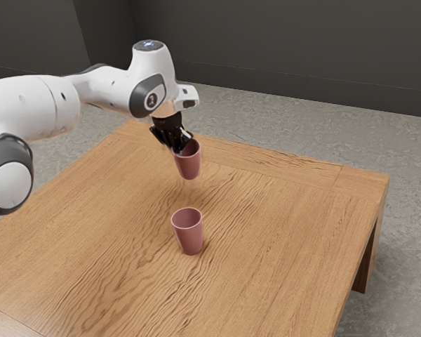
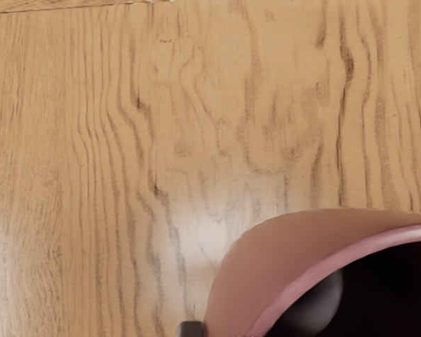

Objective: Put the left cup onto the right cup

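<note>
A pink cup [image 1: 189, 162] hangs in the air above the wooden table [image 1: 281, 232], tilted, with my black gripper [image 1: 178, 142] shut on its rim. A second pink cup [image 1: 188, 229] stands upright on the table, below the held one and nearer the front edge. In the wrist view the held cup [image 2: 316, 274] looms just under my hand, its dark inside showing, with bare wood grain beyond it.
The table's far edge [image 1: 266, 151] and its right-hand edge [image 1: 368, 232] drop off to a grey floor. My white arm [image 1: 63, 105] reaches in from the exterior view's left over the table's left corner.
</note>
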Tool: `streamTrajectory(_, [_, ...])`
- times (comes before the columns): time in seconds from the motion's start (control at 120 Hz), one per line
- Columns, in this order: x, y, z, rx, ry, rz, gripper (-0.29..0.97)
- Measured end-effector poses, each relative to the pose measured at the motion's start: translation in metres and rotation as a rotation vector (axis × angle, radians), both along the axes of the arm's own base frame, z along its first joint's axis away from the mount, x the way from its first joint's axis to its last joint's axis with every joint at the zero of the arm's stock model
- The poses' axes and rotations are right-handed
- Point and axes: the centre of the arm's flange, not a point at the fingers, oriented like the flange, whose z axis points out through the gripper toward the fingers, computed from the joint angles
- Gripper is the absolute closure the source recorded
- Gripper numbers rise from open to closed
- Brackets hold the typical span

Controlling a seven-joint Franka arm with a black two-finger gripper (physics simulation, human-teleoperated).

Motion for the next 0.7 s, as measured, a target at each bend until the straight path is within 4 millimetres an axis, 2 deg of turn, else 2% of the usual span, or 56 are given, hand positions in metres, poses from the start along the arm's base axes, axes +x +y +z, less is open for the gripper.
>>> streamTrajectory(0.192, [-0.007, -0.011, 0.032, -0.001, -0.035, -0.014, 0.78])
streamTrajectory(0.4, [-0.015, -0.022, 0.056, -0.002, -0.057, -0.028, 0.78])
streamTrajectory(0.7, [-0.022, -0.061, 0.073, -0.019, -0.076, -0.078, 0.78])
